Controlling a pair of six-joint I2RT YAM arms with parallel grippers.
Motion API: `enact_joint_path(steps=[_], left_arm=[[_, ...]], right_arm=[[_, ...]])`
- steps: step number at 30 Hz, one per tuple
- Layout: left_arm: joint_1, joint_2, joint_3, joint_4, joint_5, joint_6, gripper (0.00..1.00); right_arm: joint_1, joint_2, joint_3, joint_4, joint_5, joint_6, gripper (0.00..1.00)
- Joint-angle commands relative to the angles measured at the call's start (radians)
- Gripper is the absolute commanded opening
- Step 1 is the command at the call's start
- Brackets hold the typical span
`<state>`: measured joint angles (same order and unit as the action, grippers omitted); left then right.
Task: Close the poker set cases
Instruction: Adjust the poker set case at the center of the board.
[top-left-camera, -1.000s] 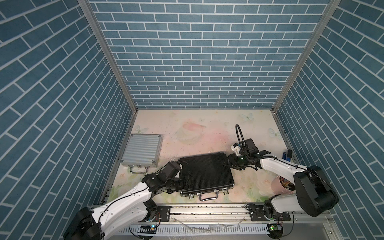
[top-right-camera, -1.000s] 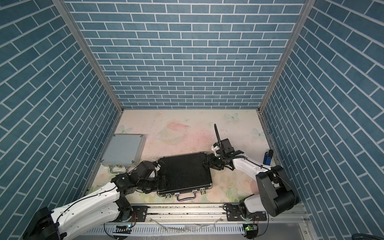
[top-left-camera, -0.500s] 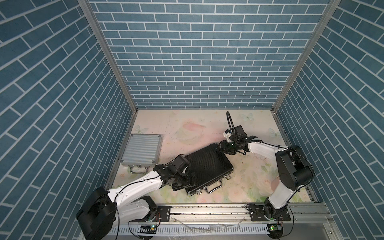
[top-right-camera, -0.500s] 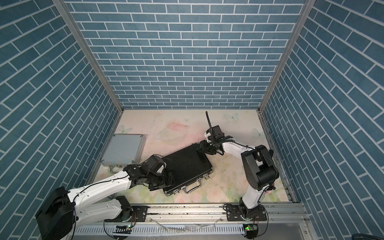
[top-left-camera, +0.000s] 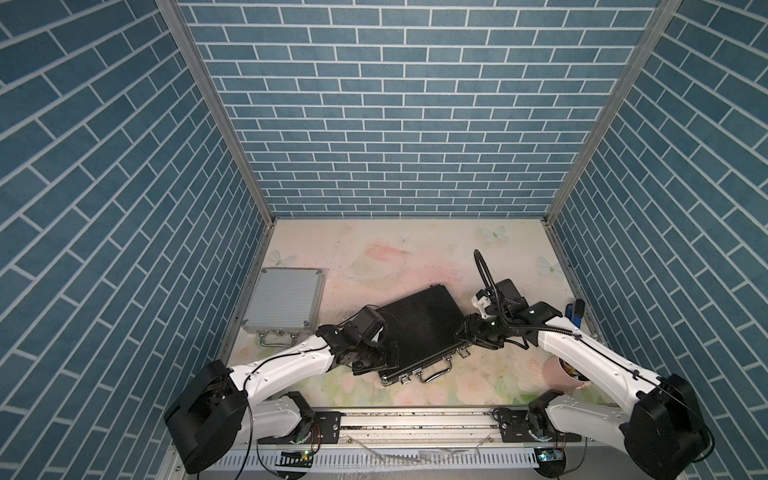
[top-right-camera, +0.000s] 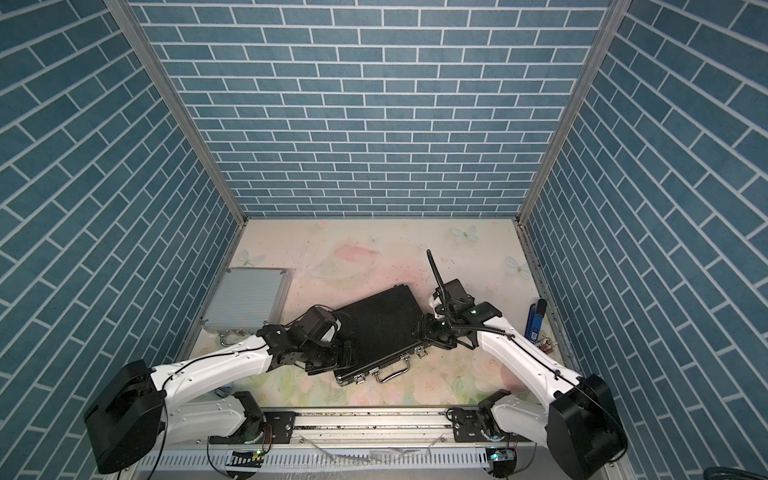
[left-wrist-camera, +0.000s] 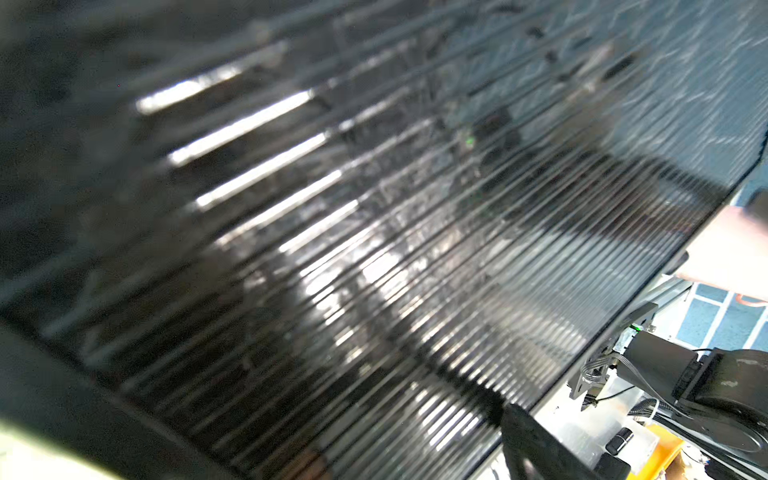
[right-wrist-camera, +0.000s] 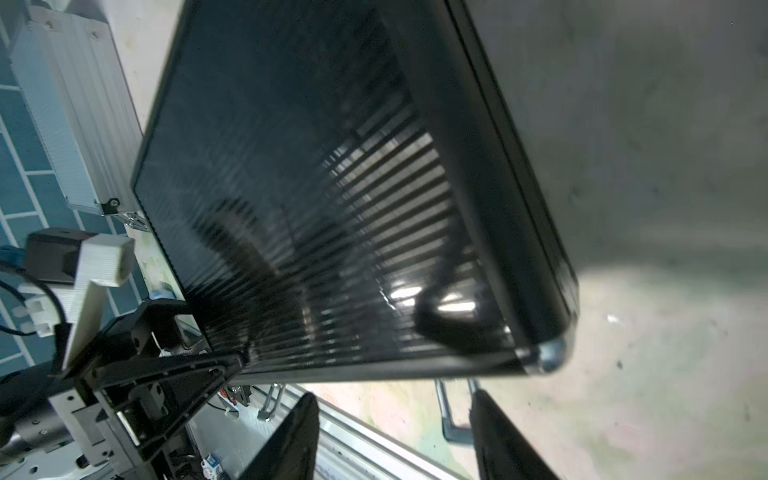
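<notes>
On the floral tabletop (top-left-camera: 395, 257) lies a flat, ribbed black case (top-left-camera: 419, 328).

Nothing here is legible to me. The white label on the slim blue pen-like object (top-right-camera: 535, 319) by the right wall carries print, but it is too small to read.

Pink cup (top-left-camera: 556, 369) (partly hidden) sits on floral tabletop (top-left-camera: 395, 257).
</notes>
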<state>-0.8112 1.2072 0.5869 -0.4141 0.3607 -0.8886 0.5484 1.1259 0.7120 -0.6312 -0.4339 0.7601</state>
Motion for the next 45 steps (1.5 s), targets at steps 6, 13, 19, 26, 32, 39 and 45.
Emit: enact_joint_path(steps=[6, 13, 19, 26, 32, 39, 45], left_arm=[[-0.006, 0.062, -0.021, 0.038, -0.12, 0.061, 0.93], [0.007, 0.044, -0.029, 0.049, -0.119, 0.062, 0.93], [0.014, 0.033, -0.024, 0.045, -0.096, 0.074, 0.95], [0.105, -0.089, -0.014, -0.09, -0.112, 0.143, 0.96], [0.266, -0.051, 0.119, -0.189, -0.118, 0.352, 0.96], [0.365, 0.229, 0.408, -0.184, -0.107, 0.607, 0.97], [0.387, 0.463, 0.581, -0.164, -0.045, 0.716, 0.96]], right_arm=[[0.009, -0.006, -0.073, 0.063, 0.045, 0.101, 0.6], [0.009, 0.104, -0.1, 0.285, 0.091, 0.096, 0.6], [0.007, 0.194, -0.063, 0.341, 0.109, 0.058, 0.6], [-0.017, 0.283, -0.021, 0.354, 0.09, 0.004, 0.6], [-0.038, 0.338, 0.015, 0.355, 0.059, -0.046, 0.6], [-0.05, 0.435, 0.102, 0.336, 0.016, -0.113, 0.6], [-0.054, 0.491, 0.16, 0.324, -0.01, -0.141, 0.59]])
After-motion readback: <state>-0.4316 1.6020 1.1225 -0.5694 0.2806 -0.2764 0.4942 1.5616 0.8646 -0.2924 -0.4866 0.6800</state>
